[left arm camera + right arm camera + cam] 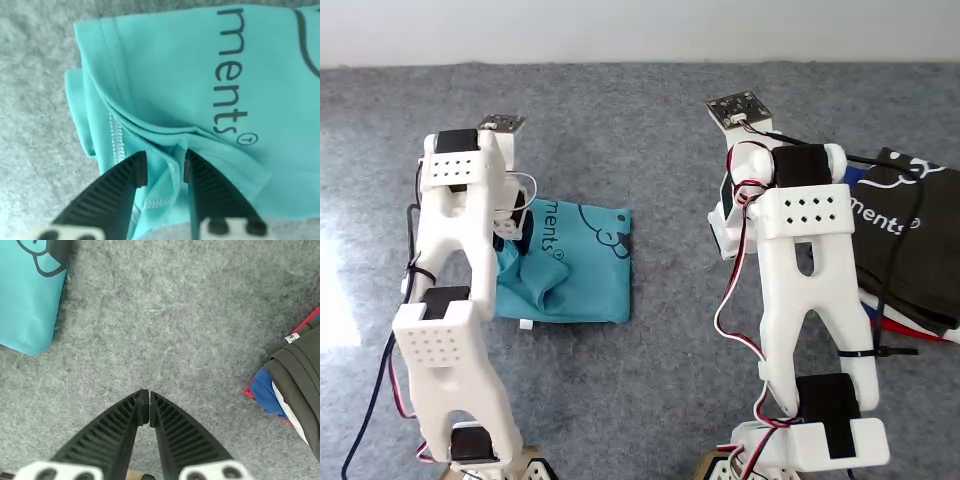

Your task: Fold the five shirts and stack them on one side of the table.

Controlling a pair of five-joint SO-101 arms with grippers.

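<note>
The teal shirt lies folded on the grey worktop under the left arm, well apart from the stack of folded shirts at the right side, which has a black shirt on top. The left tool is closing on a raised ridge of teal fabric near a hemmed edge, its jaws still a little apart with the cloth between them. The right tool is clenched on nothing, over bare worktop between the teal shirt and the stack.

The main risk seems to be the grip itself. It looks set to hold only a bunched upper layer, so a lift or drag may peel the fold open rather than carry the whole shirt. The cloth near the jaws is already rumpled, and pulling could spread that. The right arm also stands in the path to the stack, so a collision there is possible.
</note>
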